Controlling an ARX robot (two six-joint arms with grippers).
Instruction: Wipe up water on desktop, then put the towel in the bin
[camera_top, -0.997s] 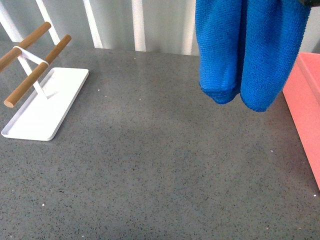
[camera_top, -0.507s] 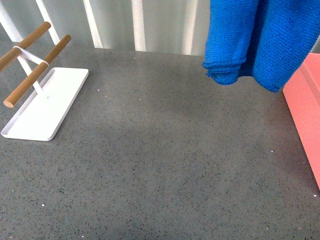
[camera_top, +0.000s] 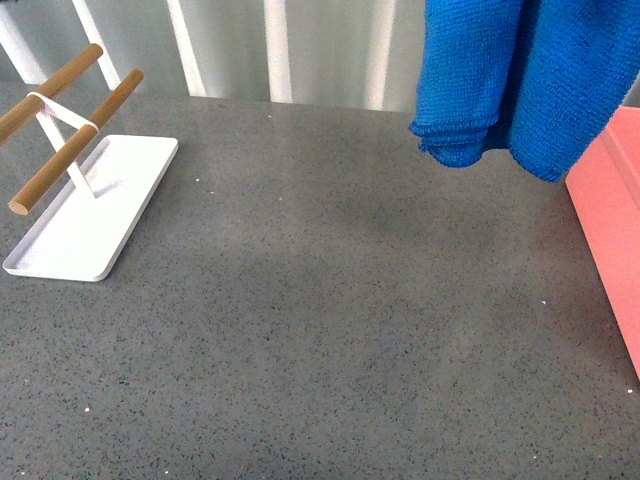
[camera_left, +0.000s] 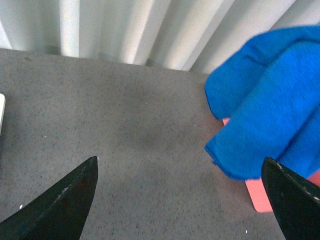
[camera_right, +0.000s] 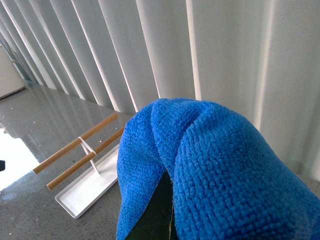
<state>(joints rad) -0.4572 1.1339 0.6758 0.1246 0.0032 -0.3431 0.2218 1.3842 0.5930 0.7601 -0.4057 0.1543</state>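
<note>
Between the wide-apart jaws of your left gripper (camera_left: 175, 207) lies only bare desktop (camera_left: 115, 165). No bead or pool of water shows on it, though a faint darker patch just beyond the jaws could be damp or shadow. Farther ahead of those jaws, toward your right arm's side, the towel (camera_left: 265, 125) hangs clear of the stone in front of the bin (camera_left: 261, 194); whether any fold is yet past the rim cannot be told. Over the last second the cloth has risen and swung from above open desktop toward the bin, then all but halted, its hem barely shifting in the final half second. Read that as wiping finished and the carry nearly complete, with the drop not yet made. Your right gripper (camera_right: 161, 212) rides high, out of the front view, its jaws buried in thick folds with only a dark sliver showing. Judging by the cloth hanging from it, they are clamped on the towel. Well beyond those jaws stand the white tray (camera_right: 87, 192) and its wooden rods (camera_right: 75, 145), and farthest off the pleated curtain (camera_right: 215, 50).
</note>
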